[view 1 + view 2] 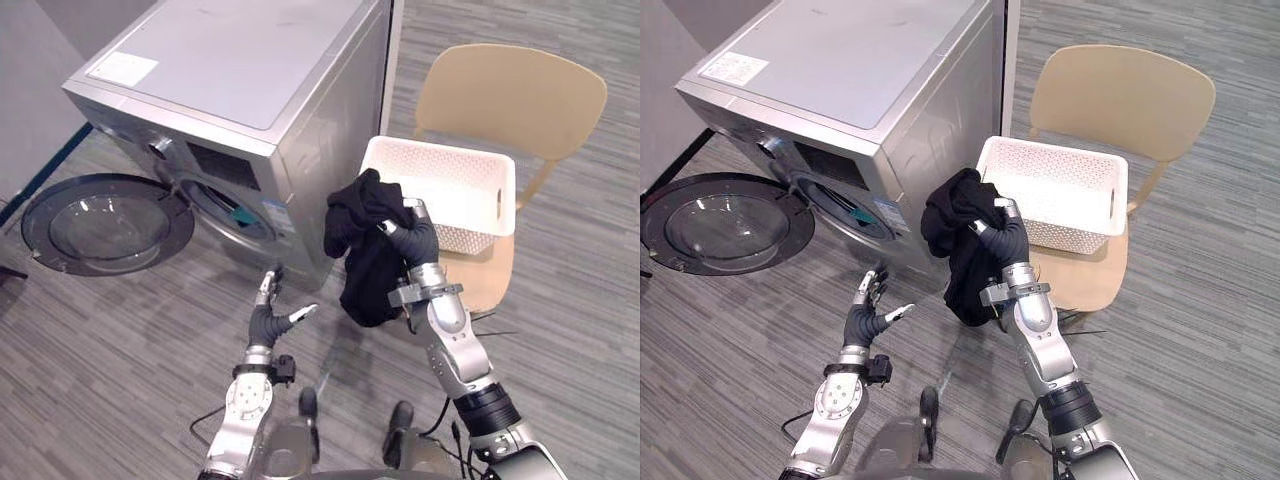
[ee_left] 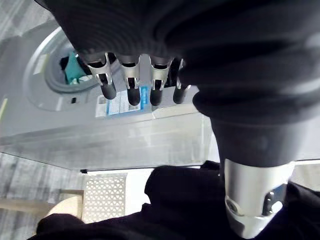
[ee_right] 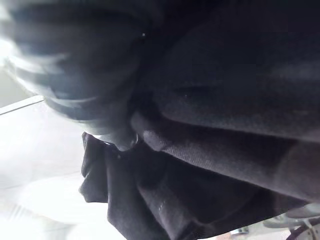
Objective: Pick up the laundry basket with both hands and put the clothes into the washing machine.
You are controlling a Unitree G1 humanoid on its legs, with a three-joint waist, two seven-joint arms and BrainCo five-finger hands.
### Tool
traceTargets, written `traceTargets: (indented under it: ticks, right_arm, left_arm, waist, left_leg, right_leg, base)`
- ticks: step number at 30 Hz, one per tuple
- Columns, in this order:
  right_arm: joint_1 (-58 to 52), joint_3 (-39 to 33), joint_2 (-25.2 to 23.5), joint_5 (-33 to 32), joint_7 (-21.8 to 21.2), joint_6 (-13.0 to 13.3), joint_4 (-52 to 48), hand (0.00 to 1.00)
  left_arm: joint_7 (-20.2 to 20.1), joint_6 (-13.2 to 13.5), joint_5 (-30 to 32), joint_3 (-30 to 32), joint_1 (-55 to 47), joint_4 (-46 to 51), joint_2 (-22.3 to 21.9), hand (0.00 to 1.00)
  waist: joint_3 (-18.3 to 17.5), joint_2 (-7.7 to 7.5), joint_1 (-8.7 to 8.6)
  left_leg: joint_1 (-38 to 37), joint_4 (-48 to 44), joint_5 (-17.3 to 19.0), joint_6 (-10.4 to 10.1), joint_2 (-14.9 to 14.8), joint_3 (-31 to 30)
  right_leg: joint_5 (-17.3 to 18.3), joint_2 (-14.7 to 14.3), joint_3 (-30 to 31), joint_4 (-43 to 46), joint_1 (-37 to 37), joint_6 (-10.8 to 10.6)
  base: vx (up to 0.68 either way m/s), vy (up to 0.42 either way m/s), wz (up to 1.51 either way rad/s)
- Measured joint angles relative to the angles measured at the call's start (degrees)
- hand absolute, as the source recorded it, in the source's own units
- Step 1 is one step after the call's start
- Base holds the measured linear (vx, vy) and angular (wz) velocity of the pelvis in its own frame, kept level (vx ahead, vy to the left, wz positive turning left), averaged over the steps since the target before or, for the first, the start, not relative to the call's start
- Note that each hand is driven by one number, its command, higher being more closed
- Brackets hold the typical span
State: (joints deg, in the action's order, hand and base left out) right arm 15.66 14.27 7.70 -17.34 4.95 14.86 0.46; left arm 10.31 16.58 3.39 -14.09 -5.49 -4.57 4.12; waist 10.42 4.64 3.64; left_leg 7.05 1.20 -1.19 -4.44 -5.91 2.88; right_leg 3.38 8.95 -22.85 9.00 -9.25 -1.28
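A black garment [image 1: 362, 250] hangs in the air between the washing machine [image 1: 240, 110] and the white laundry basket [image 1: 455, 195], and my right hand [image 1: 408, 236] is shut on its upper part. The cloth [image 3: 215, 125] lies close against that hand in the right wrist view. The basket stands on a wooden chair [image 1: 510, 110]. The machine's round door [image 1: 100, 222] is swung open to the left, and a teal item [image 2: 75, 72] lies inside the drum opening [image 1: 228, 210]. My left hand [image 1: 272, 318] hovers low before the machine, open and holding nothing.
Grey carpet floor [image 1: 120, 340] lies between me and the machine. The open door reaches out over the floor on the left. The chair with the basket stands right beside the machine's side wall.
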Motion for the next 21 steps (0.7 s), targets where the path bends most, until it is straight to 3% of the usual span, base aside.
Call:
traceTargets:
  ticks: [4, 8, 13, 14, 18, 21]
  right_arm:
    - [-0.08, 0.62, -3.53, -2.27, -0.96, -0.40, -0.02, 1.00]
    - [0.02, 4.38, -5.35, -6.02, -2.84, -0.44, -0.80, 1.00]
    - [0.14, 7.55, -5.66, -12.30, -4.32, -0.55, -1.46, 1.00]
    - [0.14, 7.84, -5.65, -13.11, -4.43, -0.57, -1.47, 1.00]
    - [0.12, 12.89, -5.54, -17.14, -4.79, -0.80, -1.46, 1.00]
    - [0.05, 16.04, -5.46, -18.37, -5.48, -1.42, -1.46, 1.00]
  left_arm:
    - [0.20, -0.22, 2.31, -3.84, 3.69, 0.02, 1.95, 0.00]
    - [1.15, -1.07, 5.99, -6.19, 7.44, -0.06, 1.85, 0.00]
    - [2.50, -2.74, 8.79, -10.59, 13.54, -3.13, 1.73, 0.00]
    - [2.53, -2.74, 8.83, -10.72, 13.75, -3.35, 1.72, 1.00]
    - [4.27, -2.59, 9.96, -13.28, 14.66, -9.02, 1.74, 1.00]
    - [4.78, -2.41, 10.24, -15.55, 14.76, -9.64, 1.63, 1.00]
  waist:
    - [-1.41, -2.47, 0.20]
    - [-3.64, -3.28, 0.22]
    - [-4.58, -3.69, -0.08]
    - [-4.59, -3.69, -0.21]
    - [-6.14, -3.86, -1.38]
    - [-6.44, -3.91, -1.29]
  left_leg:
    - [-1.83, 2.33, -1.67, 1.59, 2.91, -0.22]
    - [-2.69, 2.94, -1.92, 1.94, 4.26, -0.09]
    - [-3.65, 2.98, -1.98, 2.02, 3.89, 0.17]
    - [-3.69, 2.98, -1.98, 2.02, 3.74, 0.16]
    - [-3.79, 3.00, -1.99, 1.98, 2.78, 0.36]
    - [-4.53, 2.99, -2.06, 1.80, 1.88, 0.38]
  right_leg:
    - [-3.60, 1.47, -0.27, -4.44, 3.17, -2.36]
    - [-4.68, 2.47, 0.04, -5.87, 4.21, -3.07]
    - [-6.53, 1.30, 0.67, -9.32, 6.34, -2.73]
    - [-6.57, 1.12, 0.78, -9.37, 6.34, -2.68]
    - [-6.85, -0.07, 1.33, -10.01, 6.46, -2.27]
    - [-7.26, -1.19, 1.45, -11.18, 7.61, -1.69]
  base:
    - [-0.04, 0.190, 0.17]
    - [0.03, 0.090, 0.02]
    - [0.01, 0.001, -0.07]
    - [-0.01, -0.019, -0.09]
    - [0.01, -0.027, -0.08]
    - [0.01, -0.045, -0.04]
